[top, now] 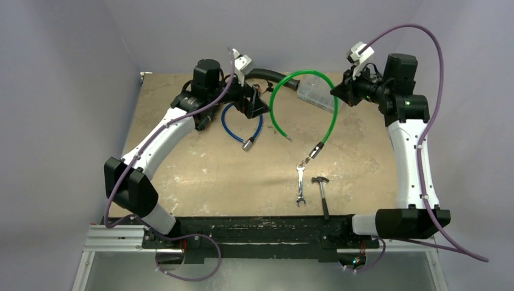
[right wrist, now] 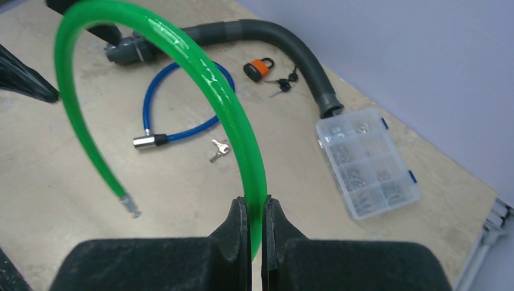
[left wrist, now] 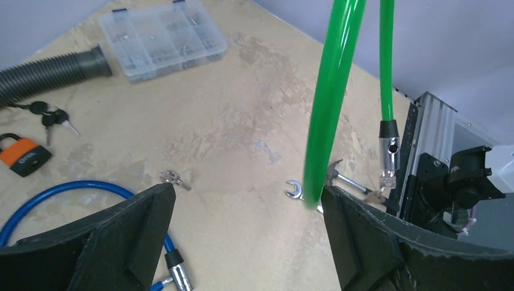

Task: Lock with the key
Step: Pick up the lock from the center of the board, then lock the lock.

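Two robot arms reach over a worn tan table [top: 212, 170], the right one lifting a green cable lock [right wrist: 239, 121] into a tall arch above the surface. The right gripper [right wrist: 254, 206] is pinched tight on the cable partway along its length, its two black fingers pressed against either side. Both ends of the cable hang downward. The metal lock barrel [left wrist: 389, 145] dangles on the side nearer the arm bases, above a wrench [top: 300, 182] and a hammer [top: 323, 194]. The bare pin end [right wrist: 130, 206] points at the table closer to the left arm.

The left gripper [left wrist: 247, 188] hovers with its fingers spread wide and nothing between them. In the left wrist view the green cable drops just past the inner edge of one finger, though contact cannot be judged.

Small silver keys [right wrist: 218, 148] lie flat on the table, untouched, just beside the metal tip of a blue cable lock [left wrist: 79, 184] and well apart from the green lock's barrel. Farther back sit an orange padlock [left wrist: 24, 156] with black-headed keys [left wrist: 51, 116] near it. A dark ribbed hose [right wrist: 303, 54] curves along the far edge, its mouth just beside a clear compartment box [left wrist: 162, 37].
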Motion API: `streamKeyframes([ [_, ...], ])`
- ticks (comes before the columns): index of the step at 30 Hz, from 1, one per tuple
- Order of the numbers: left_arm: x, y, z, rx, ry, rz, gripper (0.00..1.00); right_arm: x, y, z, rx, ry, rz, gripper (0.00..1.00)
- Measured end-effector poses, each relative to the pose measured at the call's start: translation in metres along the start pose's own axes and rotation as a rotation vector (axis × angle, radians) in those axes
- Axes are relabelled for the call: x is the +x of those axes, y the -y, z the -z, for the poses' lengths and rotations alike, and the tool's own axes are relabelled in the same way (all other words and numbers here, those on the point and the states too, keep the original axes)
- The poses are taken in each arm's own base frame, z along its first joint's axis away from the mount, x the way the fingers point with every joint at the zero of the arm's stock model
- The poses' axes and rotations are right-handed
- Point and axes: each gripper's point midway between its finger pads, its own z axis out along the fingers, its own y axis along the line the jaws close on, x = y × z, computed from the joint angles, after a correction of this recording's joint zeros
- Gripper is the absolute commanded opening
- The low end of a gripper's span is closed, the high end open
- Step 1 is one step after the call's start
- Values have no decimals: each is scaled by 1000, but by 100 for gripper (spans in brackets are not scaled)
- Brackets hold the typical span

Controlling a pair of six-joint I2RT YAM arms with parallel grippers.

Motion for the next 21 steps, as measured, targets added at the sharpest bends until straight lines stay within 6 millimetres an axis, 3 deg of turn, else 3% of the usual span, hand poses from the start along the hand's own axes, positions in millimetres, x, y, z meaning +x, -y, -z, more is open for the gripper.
streamKeyframes([
  [6,18,13,-14,31,-53,14,93,-4,-45,-23,-119,7,22,0],
  [10,20,16,-15,42,-60,17,94,2,-56,-33,-138,-11,12,0],
  [12,19,16,-15,42,-58,16,88,3,-56,-34,-136,-12,8,0],
  [16,19,19,-15,57,-55,18,52,2,-53,-35,-120,-7,13,0],
  [19,19,22,-15,74,-55,24,9,0,-53,-39,-122,6,20,0],
  [20,19,23,-15,78,-54,26,0,0,-54,-40,-125,7,19,0],
  [21,19,24,-15,84,-55,33,0,1,-55,-41,-130,9,16,0],
])
